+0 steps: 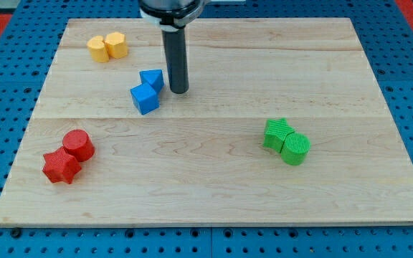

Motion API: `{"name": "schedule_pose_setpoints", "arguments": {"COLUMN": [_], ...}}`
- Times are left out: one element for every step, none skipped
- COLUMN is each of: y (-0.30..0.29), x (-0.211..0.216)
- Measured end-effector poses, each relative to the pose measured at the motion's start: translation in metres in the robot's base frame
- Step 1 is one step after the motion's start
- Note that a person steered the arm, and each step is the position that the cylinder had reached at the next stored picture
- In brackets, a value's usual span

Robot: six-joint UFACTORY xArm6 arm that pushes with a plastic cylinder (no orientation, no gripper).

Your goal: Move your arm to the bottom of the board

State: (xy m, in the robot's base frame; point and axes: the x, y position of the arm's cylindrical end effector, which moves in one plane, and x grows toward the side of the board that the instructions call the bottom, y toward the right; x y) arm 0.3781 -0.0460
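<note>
My tip [180, 92] — a bare rod, no jaws — sits just right of the blue plastic blocks [147, 90]; steer it down the wooden board [192, 193] — clear path.

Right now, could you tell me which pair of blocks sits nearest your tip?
The blue pair: it lies just to the view's left of my tip, almost touching. The yellow pair, red pair and green pair sit much farther away.

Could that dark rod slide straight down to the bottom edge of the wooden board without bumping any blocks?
Probably yes. My tip sits just right of the blue blocks, and the wooden board below it looks bare, with the red blocks and green blocks well off to either side.
</note>
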Motion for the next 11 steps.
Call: {"name": "schedule_pose_setpoints", "arguments": {"y": [0.004,0.003,0.003,0.012,0.054,0.087,0.09,0.06,0.023,-0.037,-0.132], "x": [0.003,0.003,0.0,-0.002,-0.002,0.02,0.078,0.113,0.174,0.238,0.236]}}
